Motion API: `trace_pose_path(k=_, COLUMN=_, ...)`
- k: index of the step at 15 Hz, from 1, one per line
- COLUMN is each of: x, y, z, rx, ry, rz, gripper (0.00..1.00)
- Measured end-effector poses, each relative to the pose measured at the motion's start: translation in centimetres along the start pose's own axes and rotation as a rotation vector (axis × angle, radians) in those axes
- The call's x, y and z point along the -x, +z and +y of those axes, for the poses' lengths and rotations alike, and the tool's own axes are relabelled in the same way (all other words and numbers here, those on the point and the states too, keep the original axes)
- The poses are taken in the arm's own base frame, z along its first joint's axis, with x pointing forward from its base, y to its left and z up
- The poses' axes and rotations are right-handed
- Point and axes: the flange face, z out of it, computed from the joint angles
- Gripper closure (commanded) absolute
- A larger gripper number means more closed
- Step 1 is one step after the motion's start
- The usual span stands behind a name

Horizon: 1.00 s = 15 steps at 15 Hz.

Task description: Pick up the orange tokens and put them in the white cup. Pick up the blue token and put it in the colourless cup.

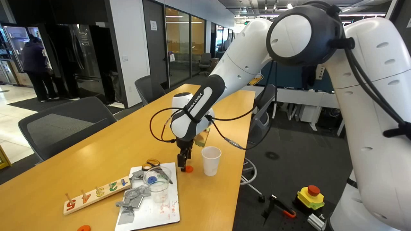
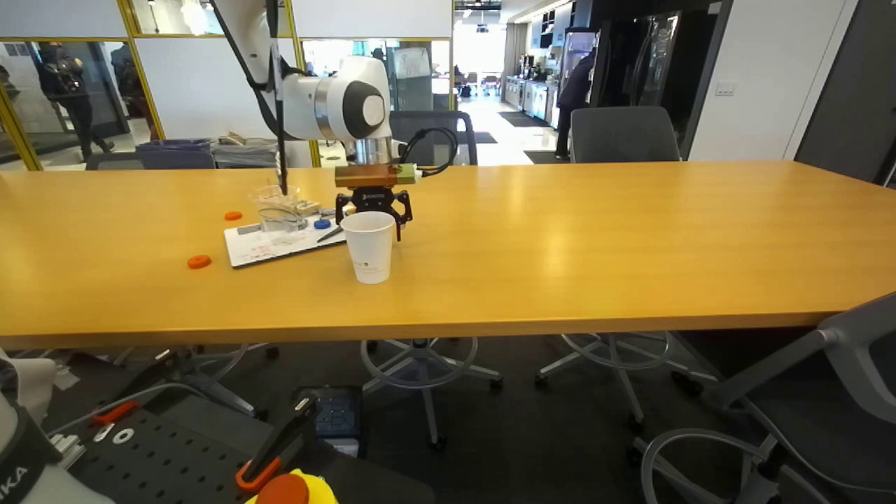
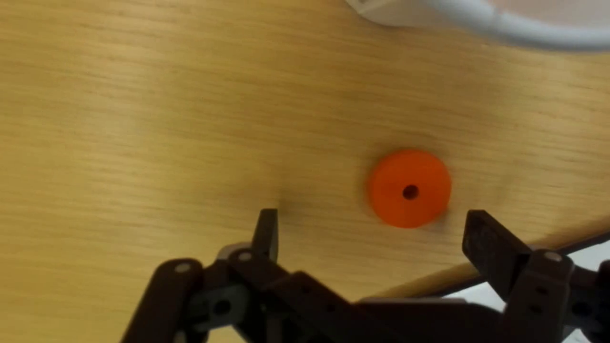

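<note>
Gripper (image 3: 371, 223) was spread wide, lower half of wrist view; orange token (image 3: 410, 174) lay on wood table (image 3: 143, 119) R of ctr, just above gap btwn tips; white cup (image 3: 538, 29) stood upper R. In an exterior view, another orange token (image 2: 233, 215) sat at L, third orange token (image 2: 199, 261) lower L of it; blue token (image 2: 322, 224) was on whiteboard (image 2: 301, 241), L of ctr, just R of colourless cup (image 2: 269, 206).

White wall (image 1: 130, 45), dark carpet (image 1: 298, 157), grey mesh chair (image 1: 67, 125).

Numbered peg strip (image 1: 92, 196), scissors (image 1: 154, 165) on a whiteboard (image 1: 151, 218), mesh chairs (image 1: 67, 124)
</note>
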Motion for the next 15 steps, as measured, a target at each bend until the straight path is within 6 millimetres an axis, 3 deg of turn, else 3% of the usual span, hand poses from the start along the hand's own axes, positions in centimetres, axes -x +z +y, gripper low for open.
trace_pose_path(k=5, x=0.48, y=1.21, z=0.23, rx=-0.013, ry=0.008, rz=-0.018, gripper=0.00)
trace_pose_path(k=15, x=0.58, y=1.08, z=0.62, rx=-0.028, ry=0.035, rz=-0.027, gripper=0.00)
